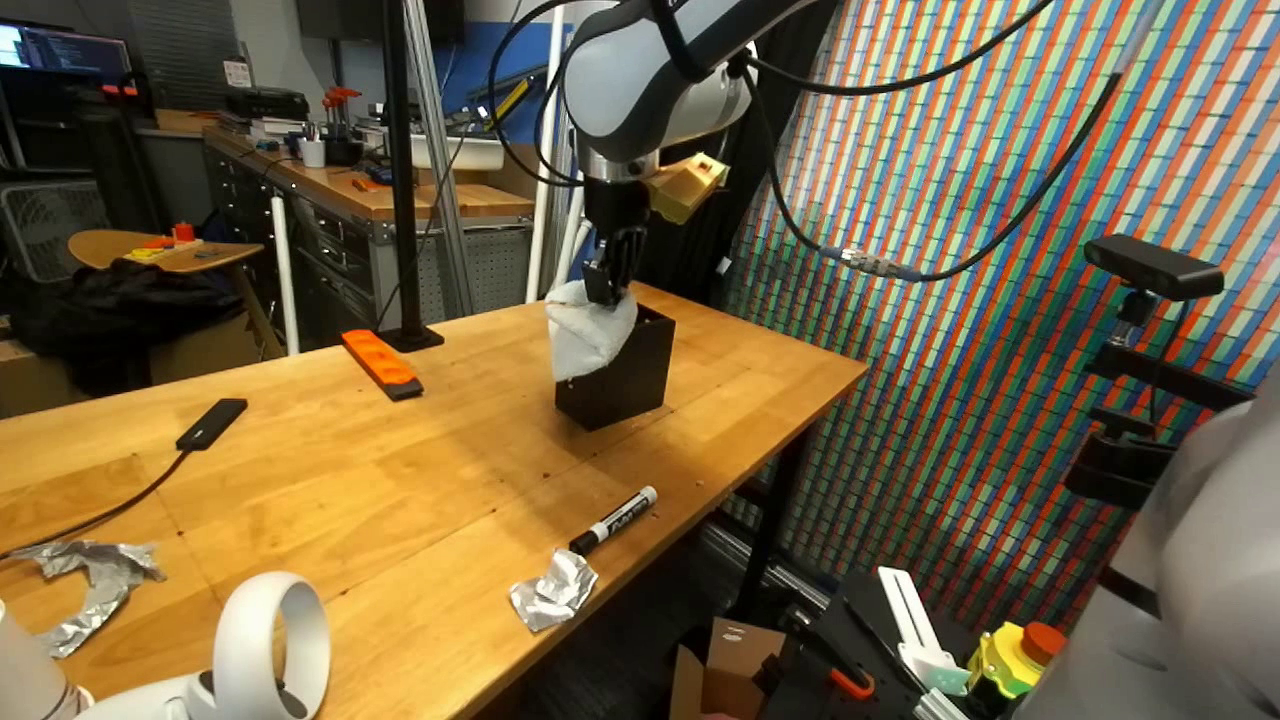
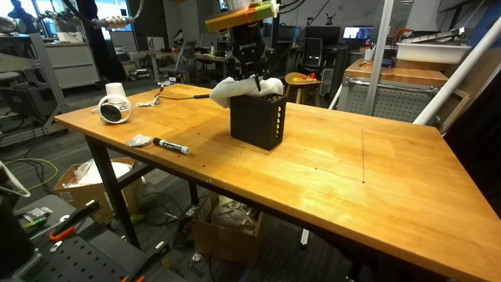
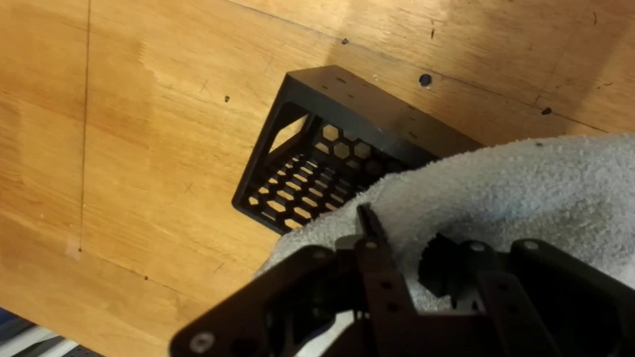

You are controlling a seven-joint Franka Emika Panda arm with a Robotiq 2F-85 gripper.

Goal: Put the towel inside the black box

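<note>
"Over one end of the black box (image 1: 630, 385), that's where I see the towel (image 1: 586, 336): bunched above the mouth, with a flap hanging outside, lower than the rim."

"Does the gripper (image 3: 402, 238) have it?"

"I'd say so. The jaws stand nearly together, and a fold of cloth fills the narrow gap. Whether the towel's weight rests on the rim or hangs from the grip, I can't tell."

"Then which way is in?"

"Go by the wrist view. The box's long axis slants from upper left down to the right. Its bare end, where the holed bottom shows, lies up and to the left of the gripper. The bulk of the cloth spreads the opposite way, off to the right, hiding the rest of the mouth."

"So a straight drop from here?"

"I wouldn't. That outside flap would likely be left out. Better, to my mind, to carry the cloth along the long axis toward the bare end, bring the flap over the rim, then push down. Soft stuff like that should fold in, though it could snag on the edge and drag the box along."
</note>
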